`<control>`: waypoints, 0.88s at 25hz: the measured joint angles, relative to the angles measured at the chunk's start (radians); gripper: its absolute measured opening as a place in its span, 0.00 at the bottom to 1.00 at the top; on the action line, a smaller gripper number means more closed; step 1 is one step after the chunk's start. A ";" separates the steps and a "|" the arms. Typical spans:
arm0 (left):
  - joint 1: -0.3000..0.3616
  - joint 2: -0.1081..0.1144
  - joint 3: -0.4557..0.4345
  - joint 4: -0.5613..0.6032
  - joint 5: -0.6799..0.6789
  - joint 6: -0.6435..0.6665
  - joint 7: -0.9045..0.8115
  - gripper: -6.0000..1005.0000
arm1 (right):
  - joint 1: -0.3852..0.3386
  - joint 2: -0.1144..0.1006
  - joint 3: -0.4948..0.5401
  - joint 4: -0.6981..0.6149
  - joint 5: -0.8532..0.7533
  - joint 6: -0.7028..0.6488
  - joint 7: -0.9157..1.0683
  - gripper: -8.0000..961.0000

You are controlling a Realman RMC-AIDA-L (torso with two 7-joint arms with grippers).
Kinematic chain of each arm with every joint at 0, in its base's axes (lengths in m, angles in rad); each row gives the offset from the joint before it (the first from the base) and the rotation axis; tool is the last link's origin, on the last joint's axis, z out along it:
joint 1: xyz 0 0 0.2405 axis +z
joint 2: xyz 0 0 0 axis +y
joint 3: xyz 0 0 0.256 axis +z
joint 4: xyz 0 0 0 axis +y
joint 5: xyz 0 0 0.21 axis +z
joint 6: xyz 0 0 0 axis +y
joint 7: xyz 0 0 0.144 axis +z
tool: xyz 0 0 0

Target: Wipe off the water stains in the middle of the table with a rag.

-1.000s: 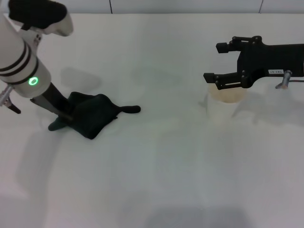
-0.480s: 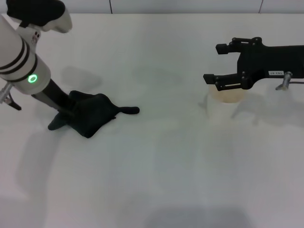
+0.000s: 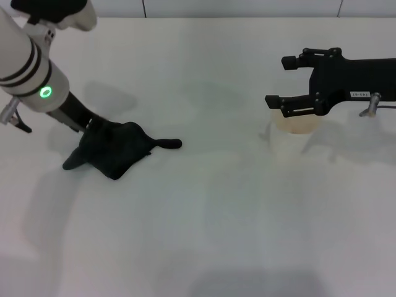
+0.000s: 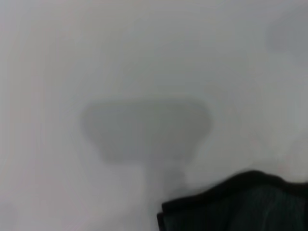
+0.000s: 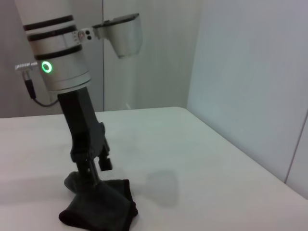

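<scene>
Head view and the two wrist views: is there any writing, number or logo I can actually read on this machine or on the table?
Small white label on the right gripper: dark characters, too small to read.
Left arm's green glowing ring: a light, not text.
Rag, cup, table: no writing visible.
Left gripper, at the rag: no markings legible.
So nothing can be read.

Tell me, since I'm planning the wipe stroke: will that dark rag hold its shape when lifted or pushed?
Probably not. The rag lies crumpled in soft folds with a thin corner trailing, so it likely droops when lifted. Pushed across the smooth table, it may bunch up. The left gripper is at its edge.
</scene>
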 joint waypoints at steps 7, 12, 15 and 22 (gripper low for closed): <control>-0.001 -0.001 0.001 0.040 -0.007 0.004 0.002 0.77 | 0.002 -0.001 0.000 0.000 0.000 0.000 0.000 0.88; 0.008 -0.005 0.018 0.084 -0.041 0.010 0.011 0.87 | 0.000 -0.002 0.000 -0.002 0.000 0.000 0.000 0.88; 0.060 -0.003 0.009 0.209 -0.176 0.014 0.048 0.87 | -0.002 -0.002 0.000 -0.004 0.000 0.000 0.000 0.88; 0.147 0.001 -0.142 0.285 -0.473 0.054 0.195 0.87 | -0.004 -0.003 0.002 -0.005 0.000 0.000 0.018 0.88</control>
